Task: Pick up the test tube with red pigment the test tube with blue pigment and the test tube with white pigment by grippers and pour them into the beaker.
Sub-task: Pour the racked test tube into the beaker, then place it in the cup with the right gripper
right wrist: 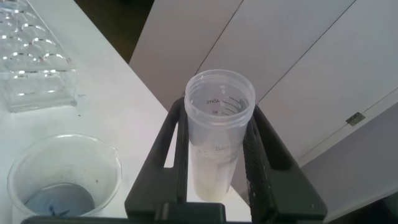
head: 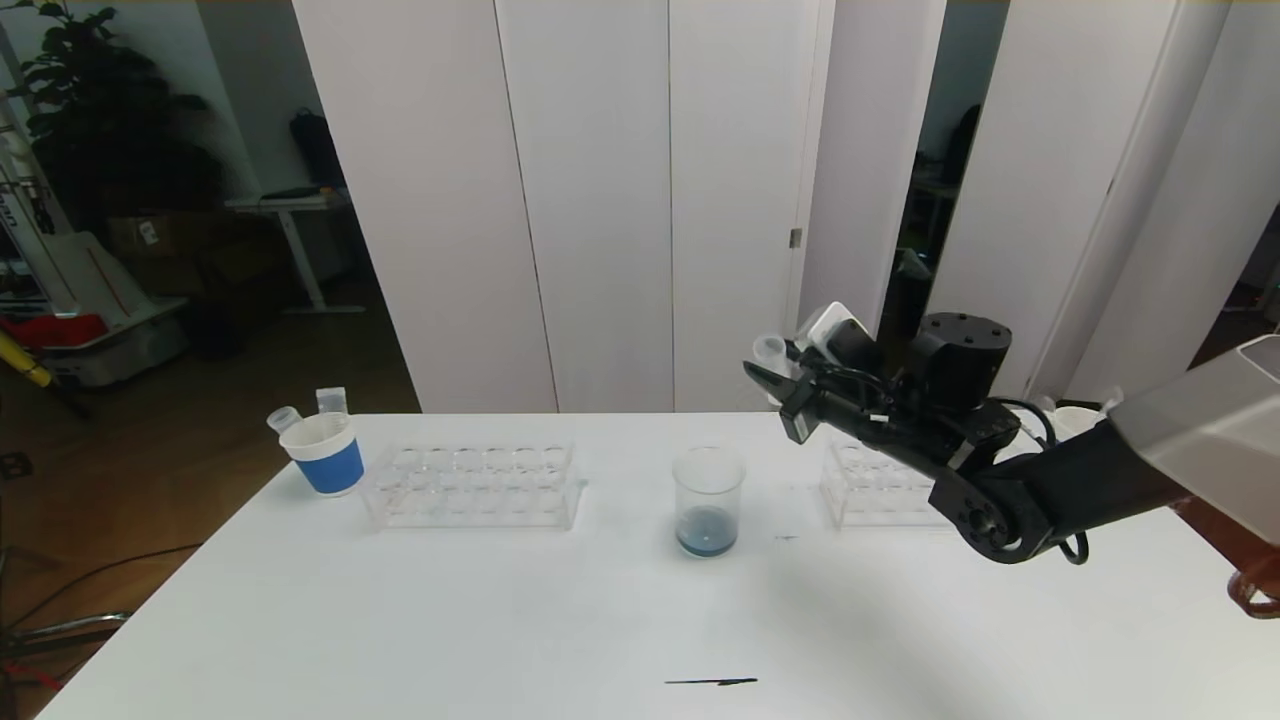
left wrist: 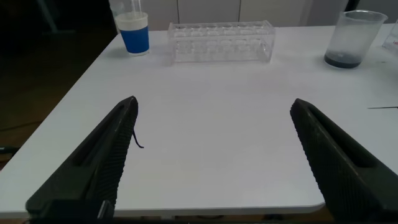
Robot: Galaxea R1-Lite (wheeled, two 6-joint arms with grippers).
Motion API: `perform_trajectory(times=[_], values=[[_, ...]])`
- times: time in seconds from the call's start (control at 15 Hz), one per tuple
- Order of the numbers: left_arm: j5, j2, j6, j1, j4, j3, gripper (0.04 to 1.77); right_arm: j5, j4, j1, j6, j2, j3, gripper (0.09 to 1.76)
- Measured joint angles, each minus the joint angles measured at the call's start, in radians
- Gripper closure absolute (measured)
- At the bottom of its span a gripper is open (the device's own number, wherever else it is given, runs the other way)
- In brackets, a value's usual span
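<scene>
My right gripper (head: 772, 376) is shut on the test tube with white pigment (head: 770, 349), held up above the table, to the right of and above the beaker (head: 708, 500). In the right wrist view the tube (right wrist: 219, 134) sits between my black fingers (right wrist: 256, 155), open mouth toward the camera, with cream-white liquid in its lower part. The beaker (right wrist: 37, 163) has dark blue liquid at its bottom. My left gripper (left wrist: 214, 102) is open and empty, low over the table's near part. No tube with blue or red pigment shows.
A clear tube rack (head: 470, 485) stands left of the beaker and a second rack (head: 870, 485) to its right. A white paper cup with a blue band (head: 325, 452) holding clear tubes (head: 284, 418) is at the far left. Another white cup (head: 1075, 418) is behind my right arm.
</scene>
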Motion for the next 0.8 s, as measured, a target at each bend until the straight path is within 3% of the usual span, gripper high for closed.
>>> perform_trajectory(times=[0.13, 0.33, 0.6, 0.8], values=[[0.0, 0.0, 0.0, 0.0, 0.0, 0.0, 0.06, 0.017, -0.005, 0.0, -0.036, 0.011, 0.0, 1.25], [0.0, 0.0, 0.0, 0.0, 0.0, 0.0, 0.06, 0.136, 0.002, -0.002, -0.179, 0.022, -0.005, 1.25], [0.0, 0.0, 0.0, 0.0, 0.0, 0.0, 0.06, 0.157, 0.007, -0.003, -0.274, 0.039, -0.025, 1.25], [0.0, 0.0, 0.0, 0.0, 0.0, 0.0, 0.06, 0.187, 0.089, -0.003, -0.396, 0.051, -0.087, 1.25]])
